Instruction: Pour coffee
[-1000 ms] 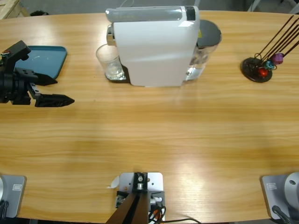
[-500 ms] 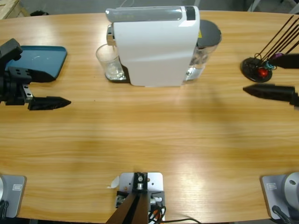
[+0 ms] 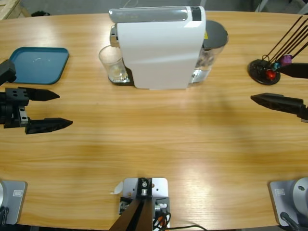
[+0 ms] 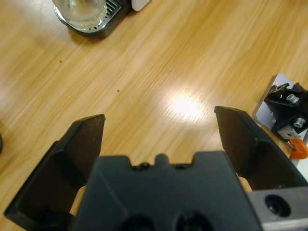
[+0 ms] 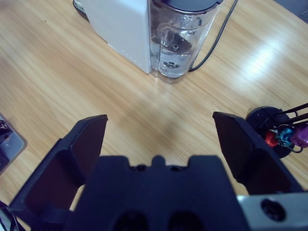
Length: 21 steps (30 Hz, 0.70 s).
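Left gripper (image 3: 52, 109) lower, off tray (image 3: 38, 65).

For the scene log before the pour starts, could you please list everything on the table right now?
Coffee machine: one, white, back middle of the table.
Glass: one, clear, on the machine's drip tray, at its left side.
Water tank: one, clear with dark lid, at the machine's right side.
Tray: one, teal, back left.
Stand: one, black with thin rods and coloured capsules, back right.
Table: one, wooden.
Left gripper: black, open, left edge.
Right gripper: black, open, right edge.
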### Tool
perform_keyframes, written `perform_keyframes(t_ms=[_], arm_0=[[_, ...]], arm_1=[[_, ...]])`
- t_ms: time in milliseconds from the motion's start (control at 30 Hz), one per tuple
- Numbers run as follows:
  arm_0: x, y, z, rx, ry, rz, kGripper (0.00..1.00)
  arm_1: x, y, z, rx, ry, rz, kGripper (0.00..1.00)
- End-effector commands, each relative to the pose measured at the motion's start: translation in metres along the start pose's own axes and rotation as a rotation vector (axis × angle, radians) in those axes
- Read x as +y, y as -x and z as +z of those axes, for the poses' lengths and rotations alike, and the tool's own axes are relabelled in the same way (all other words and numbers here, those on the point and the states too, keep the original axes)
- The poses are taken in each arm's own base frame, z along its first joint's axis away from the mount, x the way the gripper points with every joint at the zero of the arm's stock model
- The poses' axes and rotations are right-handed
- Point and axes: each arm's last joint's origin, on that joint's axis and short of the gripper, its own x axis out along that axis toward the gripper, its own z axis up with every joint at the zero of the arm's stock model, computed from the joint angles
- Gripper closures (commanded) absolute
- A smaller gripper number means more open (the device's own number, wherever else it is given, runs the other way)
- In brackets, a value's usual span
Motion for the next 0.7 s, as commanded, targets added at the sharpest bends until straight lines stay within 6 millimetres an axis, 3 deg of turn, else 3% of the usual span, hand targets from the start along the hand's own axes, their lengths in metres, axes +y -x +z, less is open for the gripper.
perform_keyframes(t_ms=[33,333,700], arm_0=[[0.000,0.001,-0.008,-0.009,-0.006,0.064,0.004],[0.007,-0.009,0.000,-0.044,-0.031,0.082,0.004],[0.002,0.002,-0.004,-0.087,-0.040,0.087,0.009]], arm_1=[[0.002,0.003,-0.010,-0.009,0.010,0.001,0.004],[0.001,0.001,-0.010,-0.002,0.008,0.000,0.018],[0.002,0.003,-0.010,-0.007,-0.011,-0.002,0.004]])
